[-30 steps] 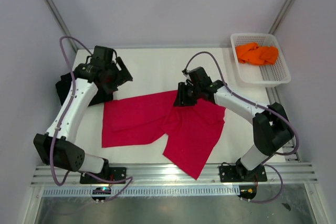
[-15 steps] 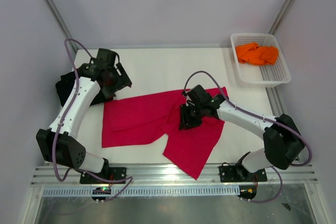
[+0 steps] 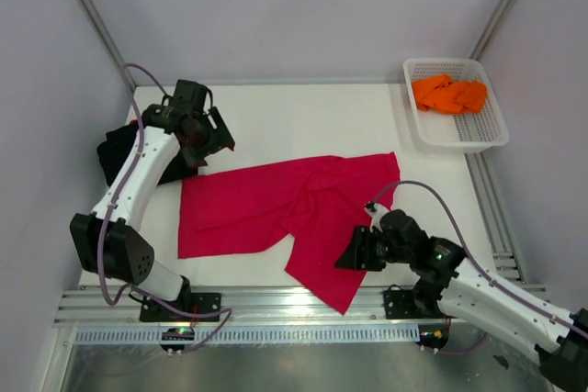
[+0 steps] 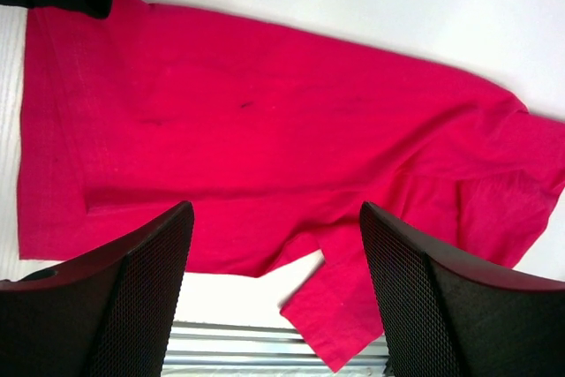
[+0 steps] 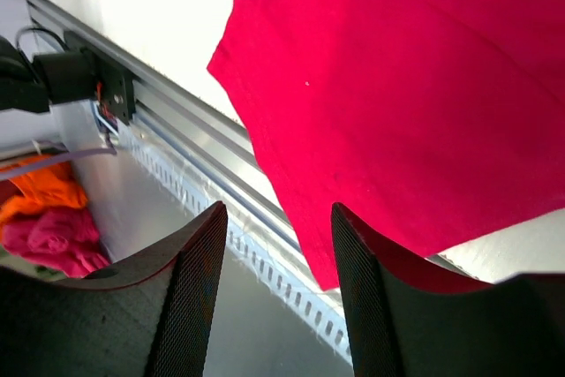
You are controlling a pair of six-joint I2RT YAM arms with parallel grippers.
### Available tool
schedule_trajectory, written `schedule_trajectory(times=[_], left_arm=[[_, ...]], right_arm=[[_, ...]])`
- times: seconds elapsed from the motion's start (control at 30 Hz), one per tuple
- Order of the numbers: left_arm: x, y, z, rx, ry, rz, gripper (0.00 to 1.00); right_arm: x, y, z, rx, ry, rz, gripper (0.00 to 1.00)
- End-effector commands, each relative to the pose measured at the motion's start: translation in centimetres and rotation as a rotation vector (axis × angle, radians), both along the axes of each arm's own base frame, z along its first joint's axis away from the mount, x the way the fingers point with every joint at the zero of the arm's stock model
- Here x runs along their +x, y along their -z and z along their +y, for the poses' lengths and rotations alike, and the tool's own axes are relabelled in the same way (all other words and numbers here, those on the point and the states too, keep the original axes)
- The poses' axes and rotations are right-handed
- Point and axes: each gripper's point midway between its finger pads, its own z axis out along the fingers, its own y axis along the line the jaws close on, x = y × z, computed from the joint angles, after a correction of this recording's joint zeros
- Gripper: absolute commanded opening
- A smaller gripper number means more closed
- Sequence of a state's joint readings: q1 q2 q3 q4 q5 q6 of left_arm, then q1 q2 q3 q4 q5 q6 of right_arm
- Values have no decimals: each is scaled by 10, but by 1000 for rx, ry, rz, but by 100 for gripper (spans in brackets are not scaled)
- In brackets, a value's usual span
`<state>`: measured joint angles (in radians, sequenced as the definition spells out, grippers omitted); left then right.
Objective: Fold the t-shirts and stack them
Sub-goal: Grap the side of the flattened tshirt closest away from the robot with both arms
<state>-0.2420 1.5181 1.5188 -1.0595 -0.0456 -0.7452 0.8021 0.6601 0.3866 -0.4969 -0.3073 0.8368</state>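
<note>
A large crimson t-shirt (image 3: 266, 204) lies spread on the white table, its near corner hanging over the front rail. My left gripper (image 3: 218, 138) hovers open above the shirt's far left edge, and its wrist view shows the crimson t-shirt (image 4: 265, 130) well below the empty left gripper (image 4: 275, 297). My right gripper (image 3: 349, 256) is over the shirt's near right part. In its wrist view the right gripper (image 5: 275, 302) stands open and empty, above the crimson t-shirt (image 5: 397, 68). A black t-shirt (image 3: 115, 149) lies at the far left, and an orange t-shirt (image 3: 448, 94) is in the basket.
The white mesh basket (image 3: 487, 135) stands at the back right corner. The metal front rail (image 3: 303, 305) runs along the near edge. Orange cloth (image 5: 40, 192) and red cloth (image 5: 53, 236) show beyond the rail at the left edge of the right wrist view.
My right arm has swung from the table's middle back to the near right edge, and its jaws have opened. The shirt's right part now lies spread out. The left gripper sank slightly.
</note>
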Motion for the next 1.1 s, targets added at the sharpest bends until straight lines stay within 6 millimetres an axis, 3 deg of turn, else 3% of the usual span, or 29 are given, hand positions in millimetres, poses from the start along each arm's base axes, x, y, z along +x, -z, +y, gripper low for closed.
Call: schedule_trajectory(times=[0.0,0.3,0.67,1.07], left_arm=[[11,-11,-10,-31,43,-36,78],[26,-24,-13,-28,59,-66,78],[30,-37,-8,-8,38,-107,78],[42,-49,-13,-30,35,-140,79]], right_arm=[[5,-6,3,139,170,35,56],[-15,-5,-4,94,183,93,56],[-54,3,-19,-215,-67,212,56],[-80,9,-23,-248,-163,349,56]])
